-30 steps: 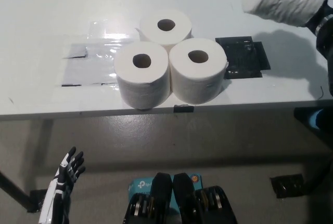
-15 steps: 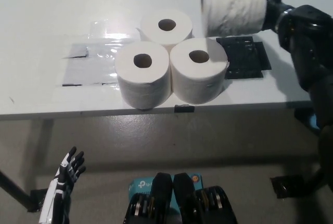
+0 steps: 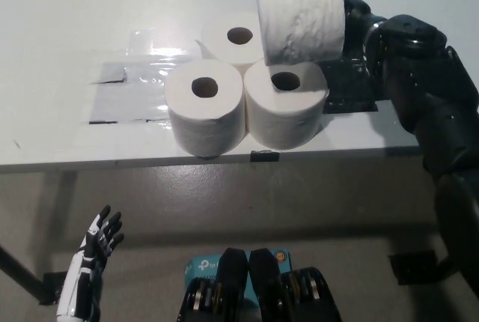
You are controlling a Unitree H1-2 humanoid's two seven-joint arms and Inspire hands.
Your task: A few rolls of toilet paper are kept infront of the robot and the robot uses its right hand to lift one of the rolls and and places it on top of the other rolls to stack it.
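Head view showed three toilet paper rolls standing on end in a tight cluster on the white table [image 3: 60, 45], near the centre of the frame: a front-left roll [image 3: 205, 108], a front-right roll [image 3: 286, 108] and a back roll [image 3: 238, 37] behind them, each touching its neighbours. A fourth roll, the lifted roll [image 3: 299, 13], was held in the air at the upper middle of the frame, tipped so its side faced the camera, hanging over the gap between the back roll and the front-right roll and partly covering both. The black right hand [image 3: 358, 26] was closed on the lifted roll from its right side, with the black arm running down the right edge of the picture. A dark mat [image 3: 352, 90] lay on the table just right of the cluster, partly hidden by that arm. Clear plastic sheeting [image 3: 131, 82] lay flat on the table at the left. The white left hand [image 3: 97, 243] rested low at the lower left, below the table edge, fingers spread and holding nothing.
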